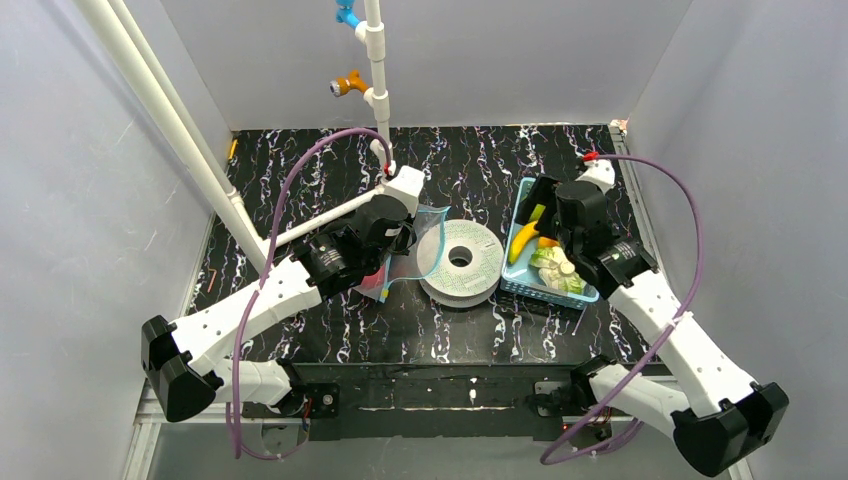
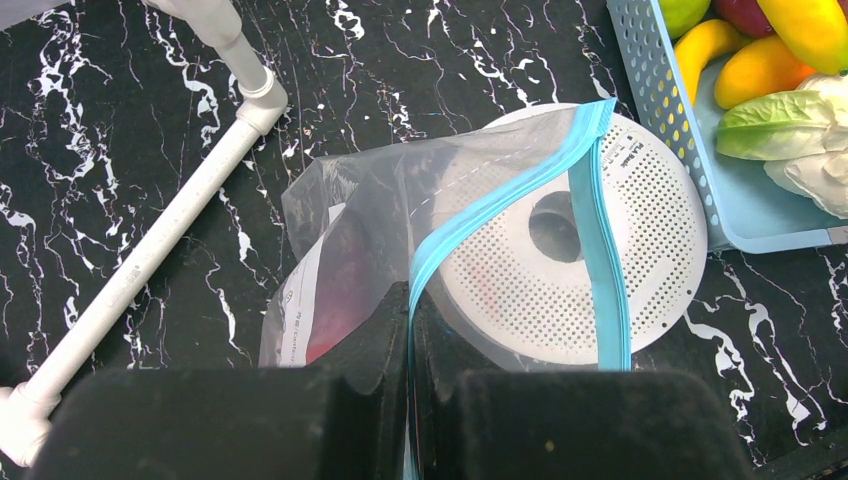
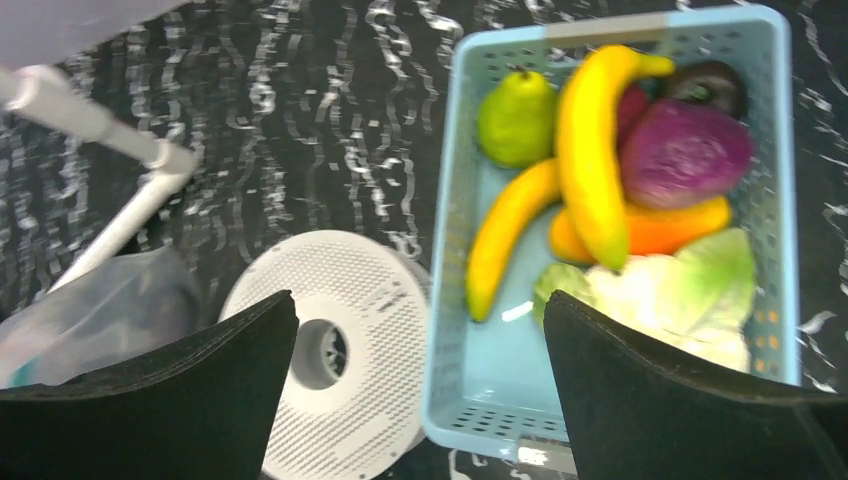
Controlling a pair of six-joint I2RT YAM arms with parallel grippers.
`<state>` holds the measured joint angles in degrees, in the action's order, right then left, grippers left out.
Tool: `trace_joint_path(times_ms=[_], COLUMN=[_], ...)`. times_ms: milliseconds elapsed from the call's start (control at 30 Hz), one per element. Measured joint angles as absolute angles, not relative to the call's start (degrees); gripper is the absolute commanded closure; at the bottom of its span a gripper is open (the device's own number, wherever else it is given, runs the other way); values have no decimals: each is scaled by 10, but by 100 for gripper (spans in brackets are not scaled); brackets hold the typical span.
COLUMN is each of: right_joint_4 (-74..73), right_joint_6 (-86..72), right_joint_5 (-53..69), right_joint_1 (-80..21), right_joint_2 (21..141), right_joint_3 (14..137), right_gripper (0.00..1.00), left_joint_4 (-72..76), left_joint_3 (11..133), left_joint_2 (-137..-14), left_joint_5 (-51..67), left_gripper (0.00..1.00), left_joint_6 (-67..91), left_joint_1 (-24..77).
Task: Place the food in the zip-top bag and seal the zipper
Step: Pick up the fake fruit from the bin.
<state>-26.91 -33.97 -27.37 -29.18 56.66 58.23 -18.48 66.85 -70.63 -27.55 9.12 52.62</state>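
While the left gripper is pinched tight on the bag's zipper, lifting the mouth over a white spool, the right gripper hangs wide open and empty above the basket of food. The floppy mouth could sag shut, so dropped fruit may miss.

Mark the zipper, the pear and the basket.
zipper (image 2: 605,290): left wrist view, the teal strip's right run.
pear (image 3: 517,120): right wrist view, middle of its body.
basket (image 3: 447,300): right wrist view, its left wall.
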Motion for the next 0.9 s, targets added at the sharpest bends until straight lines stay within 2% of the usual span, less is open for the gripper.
trace_joint_path(times_ms=[267,667,900], right_joint_4=[-296,-322,-326], right_joint_6=[-330,-290,-256], right_joint_5=[-272,-339,-391], right_joint_1=[-217,-206,-206], right_joint_2=[663,829,900], right_joint_3=[579,617,637], right_gripper=[2,2,11], left_joint_4=[-185,-185,-185], left_joint_3=[668,668,668], left_joint_2=[-707,-708,-708], left_joint_5=[-274,-272,-272], left_gripper=[100,100,100], left_joint_6=[93,95,95], left_joint_1=[526,526,526])
